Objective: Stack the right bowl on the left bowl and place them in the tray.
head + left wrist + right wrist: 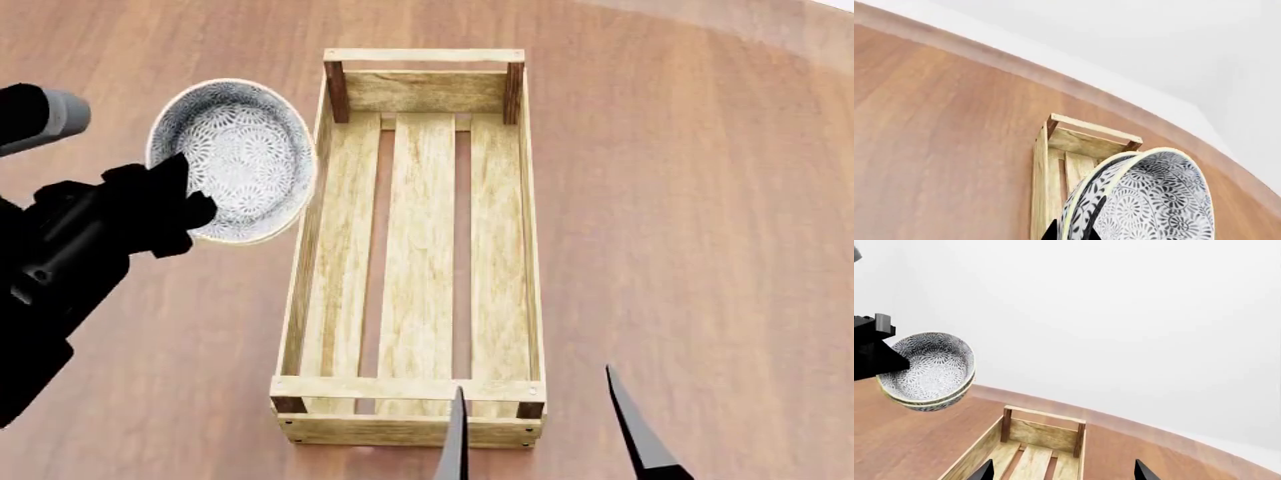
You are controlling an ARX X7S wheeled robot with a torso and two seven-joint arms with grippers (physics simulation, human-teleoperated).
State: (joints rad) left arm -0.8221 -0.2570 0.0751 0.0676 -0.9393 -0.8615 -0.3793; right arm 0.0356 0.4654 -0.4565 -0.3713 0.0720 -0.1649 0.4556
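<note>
Above the wooden tabletop [694, 200], the left pincer [167, 205] is clamped on the rim of two stacked patterned bowls [240, 160], one nested in the other. It holds them in the air, tilted, just beside the tray's [420, 400] left wall, likely so they clear that wall before being lowered in. Nothing lies in the tray. Near its close end the right pincer [547, 430] hangs with fingers apart, holding nothing, seemingly kept out of the way.
</note>
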